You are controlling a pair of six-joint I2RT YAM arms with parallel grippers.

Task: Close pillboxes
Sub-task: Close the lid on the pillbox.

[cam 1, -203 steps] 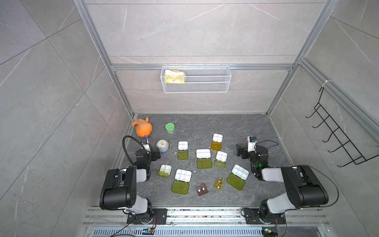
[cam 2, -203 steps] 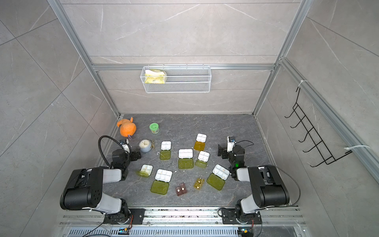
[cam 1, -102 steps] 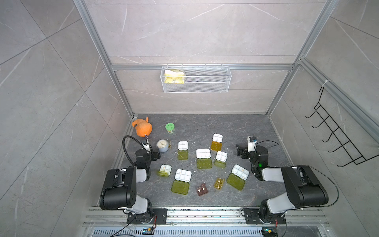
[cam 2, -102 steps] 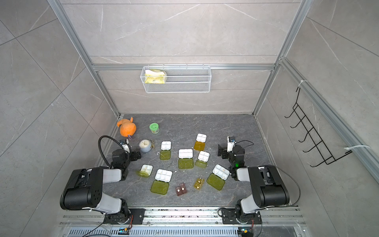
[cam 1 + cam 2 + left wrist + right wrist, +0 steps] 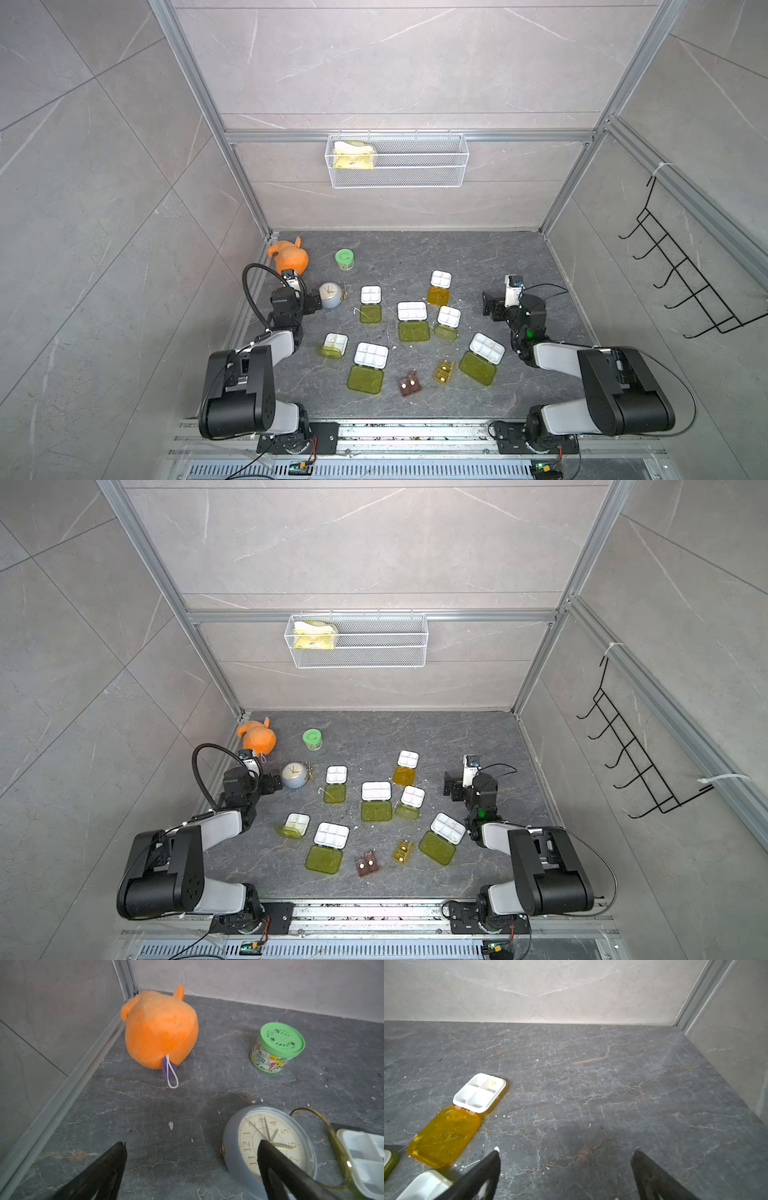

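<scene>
Nine pillboxes (image 5: 412,311) lie scattered over the middle of the dark stone surface (image 5: 415,257), every one open: seven are white divided trays with translucent lids folded out toward the arms' bases. The orange-lidded pillbox (image 5: 479,1093) sits farthest back, a single pale pill in one compartment (the right wrist view shows it clearly). Its lid lies near, but apart from, one finger (image 5: 483,1176) of the right pincer (image 5: 566,1154). That pincer is spread wide and empty, low over bare stone at the right of the group. The left pincer (image 5: 192,1145) is just as wide and holds nothing. It hangs beside the grey clock (image 5: 268,1147), one finger crossing the dial in the wrist view, though whether it touches cannot be told. Beyond the clock stand a green-lidded jar (image 5: 278,1047) and an orange plush toy (image 5: 160,1028), the toy in the back left corner. Nearest the arms' bases, the tiny brown pillbox (image 5: 409,385) and tiny amber pillbox (image 5: 444,371) lie side by side, open, between two larger yellow-green ones. In both top views a wire basket (image 5: 357,640) hangs on the back wall with a yellow packet (image 5: 313,636) inside.
</scene>
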